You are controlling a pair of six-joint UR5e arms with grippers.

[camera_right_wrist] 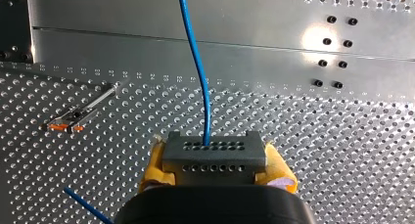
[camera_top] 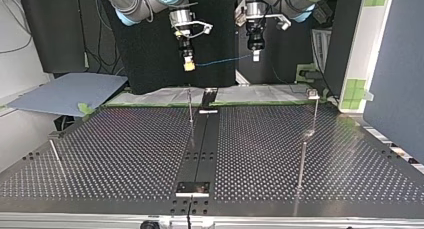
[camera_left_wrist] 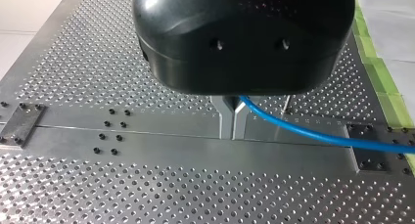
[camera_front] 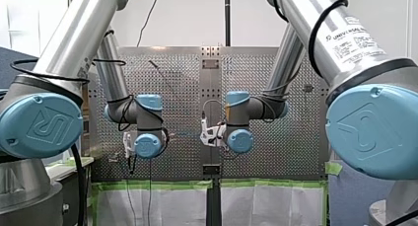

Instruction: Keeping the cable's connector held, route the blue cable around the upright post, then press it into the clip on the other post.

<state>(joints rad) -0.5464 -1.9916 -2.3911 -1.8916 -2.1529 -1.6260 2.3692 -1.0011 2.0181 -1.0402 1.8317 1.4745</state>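
Blue cable (camera_top: 220, 62) runs in a gentle curve through the air between both arms, well above the table (camera_top: 125, 154). The right end effector (camera_right_wrist: 215, 159) clamps the grey connector (camera_right_wrist: 214, 148) between yellow pads (camera_right_wrist: 155, 163). The left end effector (camera_left_wrist: 233, 117) pinches the cable itself between closed metal fingers (camera_left_wrist: 225, 117).

L wrist cam. My left gripper (camera_left_wrist: 232, 131): black housing, metal fingers (camera_left_wrist: 225, 117) pressed together on blue cable (camera_left_wrist: 303, 131). Cable leaves fingers sideways, passing over solid centre strip (camera_left_wrist: 147, 141) of perforated table (camera_left_wrist: 98, 185), twd green tape (camera_left_wrist: 374, 57) edging.
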